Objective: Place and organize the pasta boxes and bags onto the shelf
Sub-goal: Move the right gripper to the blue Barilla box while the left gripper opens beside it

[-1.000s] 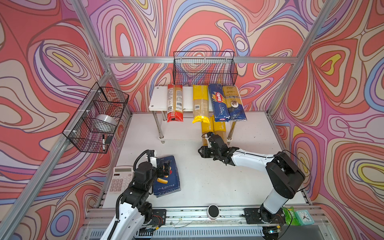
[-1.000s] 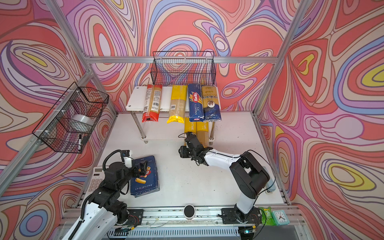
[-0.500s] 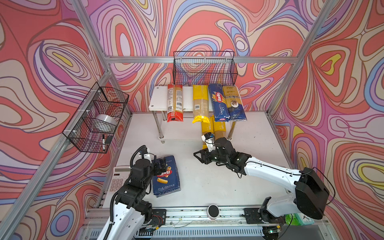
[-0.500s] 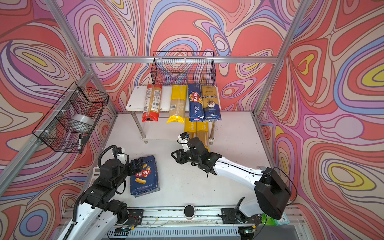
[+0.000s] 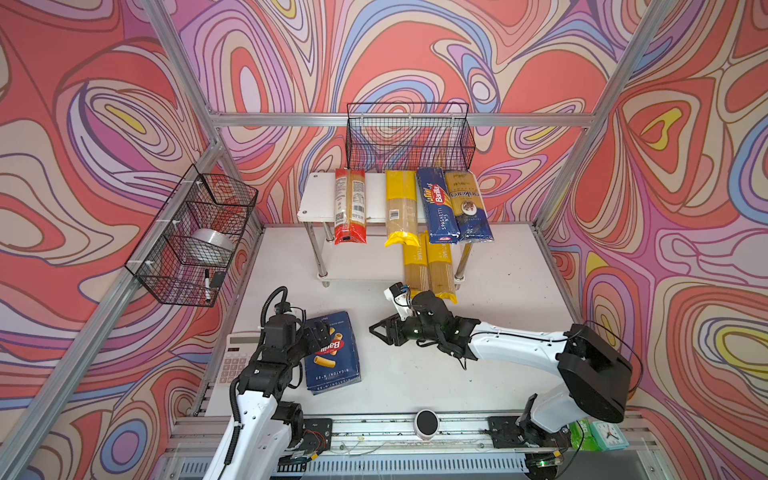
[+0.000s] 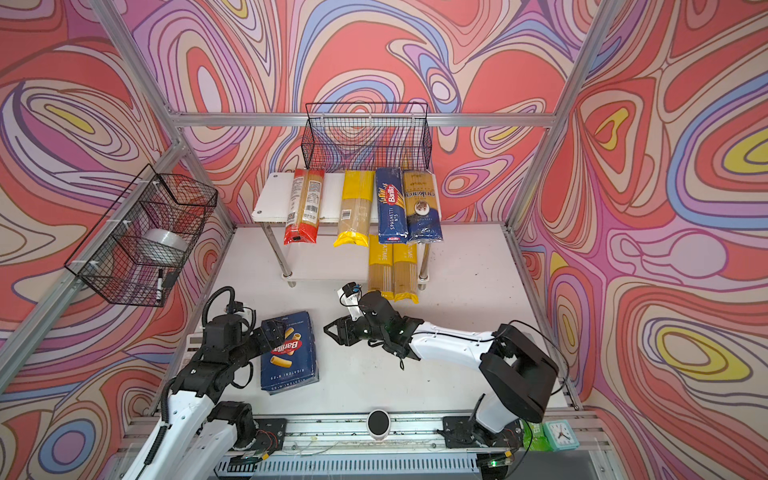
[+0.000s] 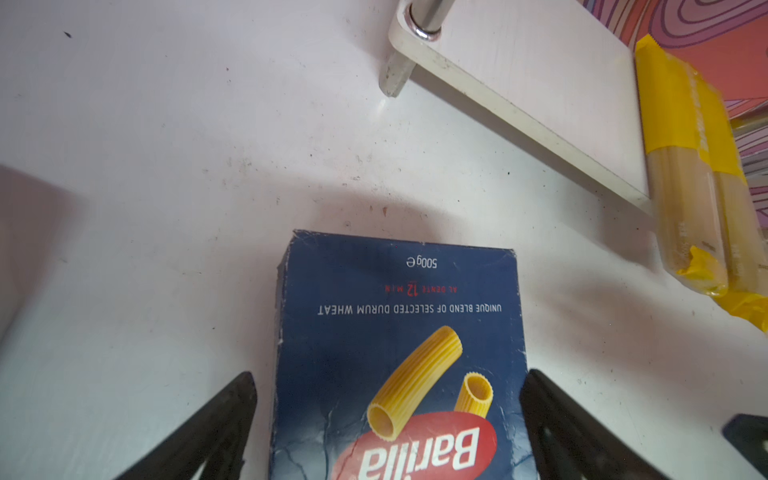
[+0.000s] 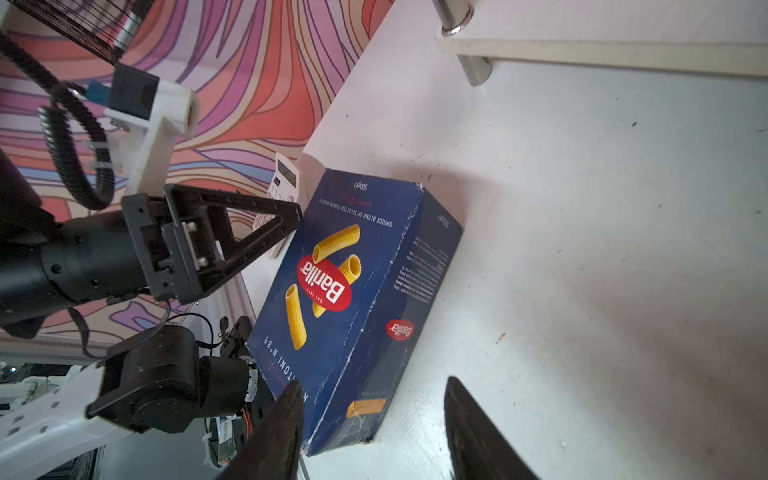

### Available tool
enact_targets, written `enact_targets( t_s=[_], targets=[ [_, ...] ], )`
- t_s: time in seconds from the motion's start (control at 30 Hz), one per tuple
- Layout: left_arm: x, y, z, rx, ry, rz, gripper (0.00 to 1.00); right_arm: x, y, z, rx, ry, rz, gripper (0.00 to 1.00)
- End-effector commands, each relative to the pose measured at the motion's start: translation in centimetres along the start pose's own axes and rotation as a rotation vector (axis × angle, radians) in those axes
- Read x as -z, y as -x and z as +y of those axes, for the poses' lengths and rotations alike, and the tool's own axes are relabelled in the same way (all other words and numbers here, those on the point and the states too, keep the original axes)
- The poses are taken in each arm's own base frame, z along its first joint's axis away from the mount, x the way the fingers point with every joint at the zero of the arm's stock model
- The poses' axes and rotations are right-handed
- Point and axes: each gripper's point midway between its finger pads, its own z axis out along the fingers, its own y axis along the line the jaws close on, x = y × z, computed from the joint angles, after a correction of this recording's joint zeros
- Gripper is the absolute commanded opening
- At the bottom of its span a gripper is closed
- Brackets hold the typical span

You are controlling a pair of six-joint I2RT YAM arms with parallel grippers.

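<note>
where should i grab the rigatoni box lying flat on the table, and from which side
Take the rigatoni box across its width, by the two long narrow side walls, coming down from above. It lies flat, logo face up, and looks too long to span endwise. The left pincer hovers above it with open jaws, so the width probably fits.

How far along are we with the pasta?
Done: the shelf's top board holds the red bag, a yellow bag, the spaghetti box and the gold-navy bag. Two yellow bags lie on the lower board.
In hand: nothing yet; the open left gripper hovers above the rigatoni box on the table. The right gripper is open and empty.
Left: shelving that box.
</note>
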Motion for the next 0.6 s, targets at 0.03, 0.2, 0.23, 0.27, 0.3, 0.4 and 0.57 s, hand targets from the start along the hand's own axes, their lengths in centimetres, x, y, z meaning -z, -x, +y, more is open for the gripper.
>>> enact_targets(
  t_s=[0.03,0.2,0.23,0.27,0.3,0.4,0.57],
  targets=[
    [-0.9,-1.3,-0.1,0.036,-0.030,0.050,1.00,-2.0,0.1,0.9,0.005,0.014,-0.006,0.57],
    [-1.1,-1.4,-0.5,0.033,-0.059,0.054,1.00,-3.8,-0.5,0.5,0.009,0.012,0.024,0.58],
    [-1.0,-1.2,-0.7,0.035,-0.068,0.045,1.00,-4.2,-0.6,0.3,0.008,0.013,0.024,0.58],
    [-1.0,-1.1,-0.9,0.035,-0.077,0.035,1.00,-4.5,-0.6,0.2,0.008,0.012,0.029,0.58],
    [-1.1,-1.1,-1.0,0.036,-0.087,0.033,1.00,-4.6,-0.3,0.6,0.013,0.021,0.031,0.58],
    [-1.4,-1.1,-2.0,0.039,-0.146,0.038,1.00,-6.2,-1.3,-0.1,0.000,0.025,0.075,0.58],
    [-2.3,-1.0,-3.8,0.013,-0.250,0.046,1.00,-7.4,-1.8,-0.5,-0.025,0.045,0.084,0.58]
  ],
)
